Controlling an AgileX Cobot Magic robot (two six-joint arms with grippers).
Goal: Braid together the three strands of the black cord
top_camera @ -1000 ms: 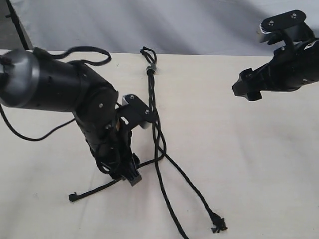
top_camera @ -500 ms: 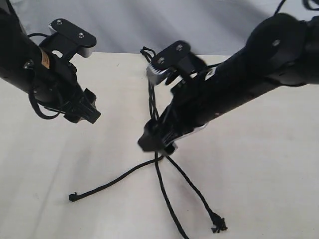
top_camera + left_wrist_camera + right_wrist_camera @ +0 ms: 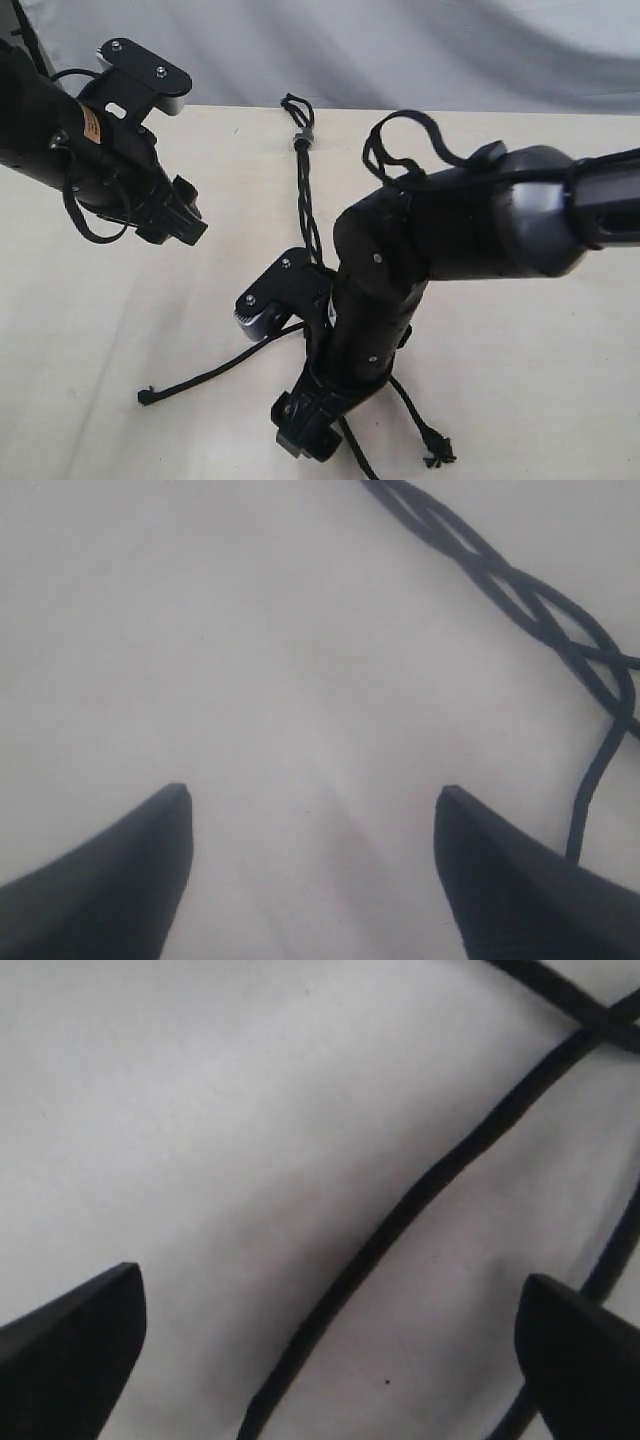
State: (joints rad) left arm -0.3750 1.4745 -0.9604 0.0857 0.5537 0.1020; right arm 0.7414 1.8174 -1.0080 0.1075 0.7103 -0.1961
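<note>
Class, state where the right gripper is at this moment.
In the exterior view the right gripper sits low, near the bottom centre, open, between the left-splayed strand and the frayed strand end.

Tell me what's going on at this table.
Two robot arms are braiding a black cord on a pale table. The part below the knot is already plaited, and the loose strands fan out lower down. The right pincer is open and low over them, with one strand running between its fingers, not gripped. The left pincer is open and empty, hovering beside the plaited part.
</note>
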